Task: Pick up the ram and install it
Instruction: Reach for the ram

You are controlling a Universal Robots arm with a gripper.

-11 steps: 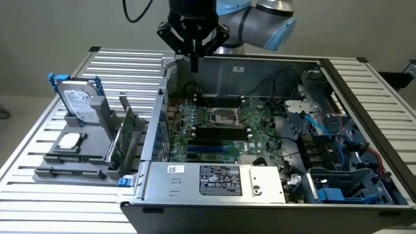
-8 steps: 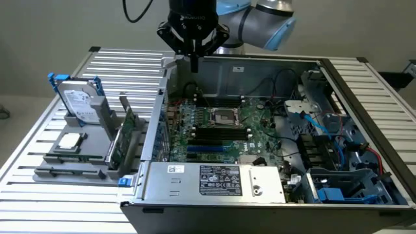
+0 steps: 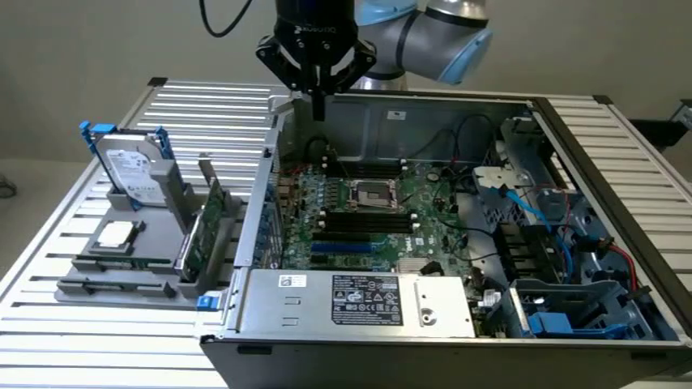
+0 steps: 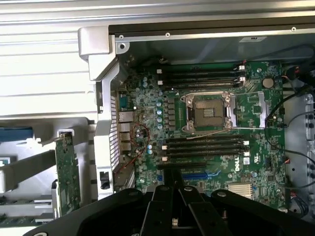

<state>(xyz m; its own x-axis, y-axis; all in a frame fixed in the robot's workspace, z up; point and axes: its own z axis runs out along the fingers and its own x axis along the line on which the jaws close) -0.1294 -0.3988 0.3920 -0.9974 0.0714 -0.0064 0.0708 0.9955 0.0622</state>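
The jaws are closed, tip against tip, and they hold nothing. In the exterior view they hang above the back corner of the open computer case [image 3: 433, 117], at about 11 o'clock from the motherboard [image 3: 433, 231]. The wrist view looks down past them onto this board.

As far as I can tell, the ram [image 3: 128, 262] is the thin green strip lying flat near the front edge of the grey holder [image 3: 108, 285] on the desk [image 3: 65, 348]. In the exterior view it is at about 7 o'clock from the jaws, outside the case and well apart from them. The wider green expansion card [image 3: 213, 223] stands upright at 2 o'clock from the ram. The hard drive [image 3: 135, 170] stands at 12 o'clock from it.

The black memory slots [image 3: 368, 220] near the processor socket [image 3: 371, 193] look empty.

I judge that the task is at its very beginning: the step in hand is the approach for the pickup, and nothing is grasped yet. This pickup calls for the jaws to open and to come over the holder, in line with the long edge of the stick, without touching the tall card near it. The stick lies low and is thin, so there is probably little edge to take.
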